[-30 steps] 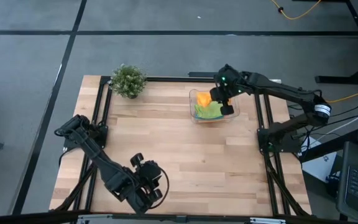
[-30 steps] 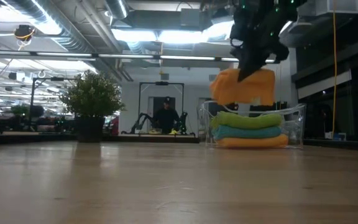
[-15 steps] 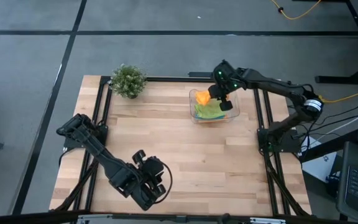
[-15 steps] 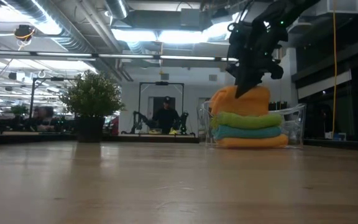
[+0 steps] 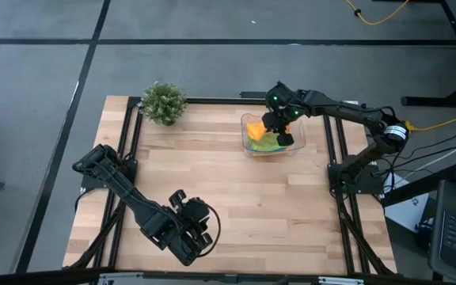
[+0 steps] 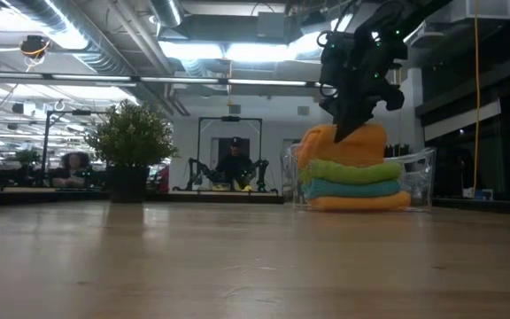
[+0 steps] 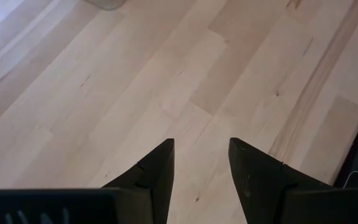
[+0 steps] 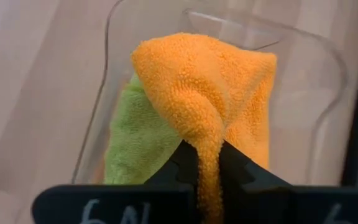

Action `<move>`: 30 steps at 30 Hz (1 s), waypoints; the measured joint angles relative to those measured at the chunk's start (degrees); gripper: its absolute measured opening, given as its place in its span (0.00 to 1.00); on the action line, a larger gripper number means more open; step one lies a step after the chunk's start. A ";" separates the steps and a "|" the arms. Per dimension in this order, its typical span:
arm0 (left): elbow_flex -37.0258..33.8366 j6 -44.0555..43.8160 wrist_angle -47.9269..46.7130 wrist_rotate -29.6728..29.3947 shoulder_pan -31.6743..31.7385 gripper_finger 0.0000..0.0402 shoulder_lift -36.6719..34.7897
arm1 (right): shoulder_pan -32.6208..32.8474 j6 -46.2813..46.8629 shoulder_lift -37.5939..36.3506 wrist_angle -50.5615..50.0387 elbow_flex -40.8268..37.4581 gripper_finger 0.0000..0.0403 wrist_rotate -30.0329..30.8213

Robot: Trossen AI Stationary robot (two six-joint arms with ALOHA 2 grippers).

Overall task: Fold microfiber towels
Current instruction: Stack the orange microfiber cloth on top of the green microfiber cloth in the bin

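Top towel going onto the stack in the tub

Well away from the clear tub [image 5: 248, 146], the left gripper [image 7: 201, 163] idles over bare bench [image 5: 212, 182], jaws apart; over the tub, the right gripper [image 8: 209, 163] pinches the orange towel [image 8: 210, 87], lowering it onto the green towel [image 6: 352, 170], teal towel [image 6: 352, 187] and bottom orange towel [image 6: 357, 202].

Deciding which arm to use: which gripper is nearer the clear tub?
Right. The right gripper is over the clear tub, pinching the top orange towel; the left gripper waits far off at the table's near edge.
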 joint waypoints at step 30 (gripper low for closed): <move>0.00 0.44 0.15 -0.01 -0.24 0.36 0.00 | 4.83 12.57 2.44 -9.31 -0.01 0.59 0.19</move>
